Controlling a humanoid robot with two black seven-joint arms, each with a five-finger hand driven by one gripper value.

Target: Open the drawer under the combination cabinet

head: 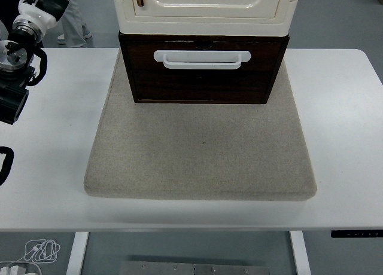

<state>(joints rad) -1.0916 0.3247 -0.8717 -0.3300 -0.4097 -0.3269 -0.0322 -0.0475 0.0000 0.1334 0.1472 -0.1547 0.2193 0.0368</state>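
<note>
So the dark wooden drawer (203, 69) sits shut under the cream cabinet (206, 9) at the back of the grey felt mat (200, 149), and since the left hand (45, 1) is far left and still moving outward (fingers open), the white bar handle (202, 58) should be hooked centrally and pulled straight.

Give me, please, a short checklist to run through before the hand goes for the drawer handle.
1. Drawer shut, front flush under the cream cabinet: ok.
2. White handle in plain view, nothing in front of it: ok.
3. Grey mat before the drawer free for it to slide out: ok.
4. Left hand near the handle: not ok, it is at the top left corner, far off.
5. Left hand's fingers ready to hook: ok, they are open.
6. Right hand available: cannot tell, not in view.
</note>
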